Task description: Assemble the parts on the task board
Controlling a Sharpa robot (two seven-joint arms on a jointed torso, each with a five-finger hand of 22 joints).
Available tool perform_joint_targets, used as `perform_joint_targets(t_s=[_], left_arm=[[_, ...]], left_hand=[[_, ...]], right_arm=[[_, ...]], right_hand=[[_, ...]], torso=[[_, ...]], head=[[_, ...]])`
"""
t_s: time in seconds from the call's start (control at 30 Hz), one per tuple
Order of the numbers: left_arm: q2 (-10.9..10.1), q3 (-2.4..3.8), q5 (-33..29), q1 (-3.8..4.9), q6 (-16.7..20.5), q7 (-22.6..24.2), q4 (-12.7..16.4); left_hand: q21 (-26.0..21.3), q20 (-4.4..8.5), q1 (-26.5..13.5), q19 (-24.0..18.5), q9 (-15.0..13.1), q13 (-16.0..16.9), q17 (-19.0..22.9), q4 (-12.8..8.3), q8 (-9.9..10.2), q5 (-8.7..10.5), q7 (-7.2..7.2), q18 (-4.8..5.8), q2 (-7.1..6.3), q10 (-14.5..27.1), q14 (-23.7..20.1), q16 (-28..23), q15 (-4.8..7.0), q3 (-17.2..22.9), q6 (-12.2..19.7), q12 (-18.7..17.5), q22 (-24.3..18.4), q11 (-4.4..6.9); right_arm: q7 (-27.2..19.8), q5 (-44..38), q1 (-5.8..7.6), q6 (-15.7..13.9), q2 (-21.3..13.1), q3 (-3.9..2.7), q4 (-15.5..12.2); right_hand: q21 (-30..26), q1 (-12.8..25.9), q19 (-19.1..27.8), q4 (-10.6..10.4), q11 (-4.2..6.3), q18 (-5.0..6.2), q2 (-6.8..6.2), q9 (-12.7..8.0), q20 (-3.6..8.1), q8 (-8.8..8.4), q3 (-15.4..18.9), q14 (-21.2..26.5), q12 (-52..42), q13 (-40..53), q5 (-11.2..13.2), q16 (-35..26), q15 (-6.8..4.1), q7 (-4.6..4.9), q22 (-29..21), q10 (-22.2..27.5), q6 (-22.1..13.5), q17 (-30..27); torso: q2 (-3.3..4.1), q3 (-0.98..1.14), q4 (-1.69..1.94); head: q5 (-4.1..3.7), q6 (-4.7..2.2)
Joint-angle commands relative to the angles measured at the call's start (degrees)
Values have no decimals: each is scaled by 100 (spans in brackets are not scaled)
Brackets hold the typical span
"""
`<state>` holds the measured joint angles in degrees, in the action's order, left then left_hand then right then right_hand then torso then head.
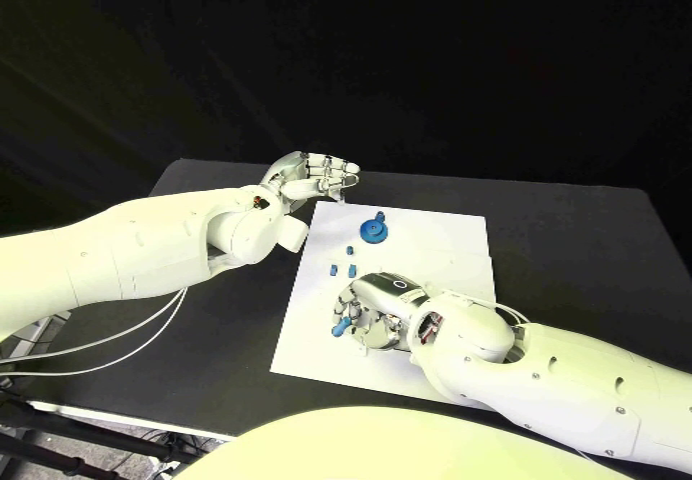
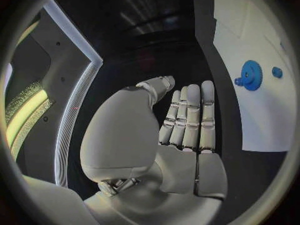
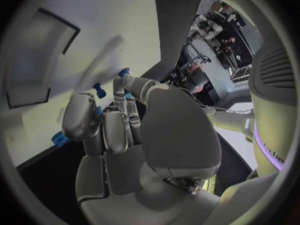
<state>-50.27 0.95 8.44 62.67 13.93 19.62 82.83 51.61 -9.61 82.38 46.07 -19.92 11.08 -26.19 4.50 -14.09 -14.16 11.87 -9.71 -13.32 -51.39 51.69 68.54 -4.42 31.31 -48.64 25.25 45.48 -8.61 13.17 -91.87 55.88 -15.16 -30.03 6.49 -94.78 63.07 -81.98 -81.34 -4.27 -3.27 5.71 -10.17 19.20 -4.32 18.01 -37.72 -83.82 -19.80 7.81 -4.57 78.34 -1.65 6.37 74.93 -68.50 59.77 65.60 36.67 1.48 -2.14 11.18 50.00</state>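
**Head view: right robot hand working over the near half of the task board**

Head view shows my right robot hand [image 1: 378, 310] held above the task board [image 1: 433, 250], fingers curled around a small blue part [image 1: 338, 327]; I judge it pinched, though contact is partly hidden. The blue gear [image 1: 374, 230] stands beyond it, toward the far edge, with loose blue pegs [image 1: 343, 267] between. My left robot hand [image 1: 315, 178] hovers off the board's far corner above the tabletop [image 1: 577, 230], fingers together, empty, nearer the gear.

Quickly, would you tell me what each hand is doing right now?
Left hand: open, holding nothing, fingers straight.
Right hand: over the task board among the parts; cannot tell whether it holds one.
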Motion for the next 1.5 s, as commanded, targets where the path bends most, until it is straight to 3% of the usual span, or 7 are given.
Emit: perform_joint_targets(t_s=[0.03,0.37,0.63,0.87,1.03,1.3,1.5], left_arm=[[8,4,-28,6,-110,18,9],[15,4,-28,7,-114,14,5],[13,4,-28,7,-116,11,5],[11,4,-28,7,-133,-4,1],[5,4,-28,7,-140,-11,4],[-12,4,-28,6,-163,-12,5],[-24,4,-30,5,-182,-3,6]], left_hand=[[-20,-43,13,-11,-6,5,6,1,-22,-8,-4,-76,51,34,-31,-20,-12,-48,28,16,-6,14],[-20,-43,13,-11,-6,5,6,1,-22,-8,-4,-76,51,34,-31,-20,-12,-48,28,16,-6,14],[-20,-43,13,-11,-6,5,6,1,-22,-8,-4,-76,51,34,-31,-20,-12,-48,28,16,-6,14],[-27,-45,10,-11,-7,5,11,3,-27,-8,-4,-75,51,45,-36,-20,-14,-54,32,24,-8,13],[-29,-45,8,-12,-7,3,12,3,-27,-8,-4,-75,47,55,-38,-20,-15,-57,35,24,-9,11],[-32,-46,6,-13,-7,2,14,4,-27,-7,-3,-75,44,64,-42,-22,-16,-59,39,23,-10,10],[-44,-51,-13,-18,-7,-1,19,18,-30,-6,1,-72,40,85,-51,-25,-23,-72,47,26,-15,4]], right_arm=[[93,-236,-13,101,13,7,20],[7,-138,-19,325,118,46,40],[-28,-41,-31,296,158,69,80],[-12,-68,-41,68,126,75,108],[-40,-76,-49,-138,52,75,51],[-114,-50,-53,-507,-250,51,-282],[-164,107,15,-739,-608,-25,-596]], right_hand=[[-6,4,14,18,89,-86,51,382,30,18,-26,-156,2,3,-25,18,-26,22,852,-73,22,-4],[-54,175,35,112,54,-81,-62,432,1,-15,122,-153,91,39,-173,19,8,61,847,25,-98,-11],[-90,389,42,112,36,-75,-178,390,-22,-226,338,-152,108,116,-420,29,26,87,839,2,-365,-6],[-121,413,46,138,23,-71,-231,355,-30,-366,390,-149,133,157,-553,30,35,102,832,61,-508,-12],[-156,456,50,151,49,-65,-316,247,-23,-667,434,-145,131,216,-594,32,21,130,826,149,-936,-14],[-151,519,26,69,113,-70,-427,0,17,-1127,802,-152,62,336,-609,48,-32,-32,832,186,-1735,13],[-109,466,3,26,144,-79,-394,-54,36,-1174,1001,-160,10,380,-617,61,-56,-58,845,136,-1852,40]], torso=[[-2,-2,-4],[0,-4,1],[0,-2,5],[-5,-3,-2],[-3,0,-2],[-7,0,-7],[-13,-8,-14]], head=[[1,0],[-12,0],[-7,0],[-8,0],[-16,0],[-56,0],[-106,-12]])
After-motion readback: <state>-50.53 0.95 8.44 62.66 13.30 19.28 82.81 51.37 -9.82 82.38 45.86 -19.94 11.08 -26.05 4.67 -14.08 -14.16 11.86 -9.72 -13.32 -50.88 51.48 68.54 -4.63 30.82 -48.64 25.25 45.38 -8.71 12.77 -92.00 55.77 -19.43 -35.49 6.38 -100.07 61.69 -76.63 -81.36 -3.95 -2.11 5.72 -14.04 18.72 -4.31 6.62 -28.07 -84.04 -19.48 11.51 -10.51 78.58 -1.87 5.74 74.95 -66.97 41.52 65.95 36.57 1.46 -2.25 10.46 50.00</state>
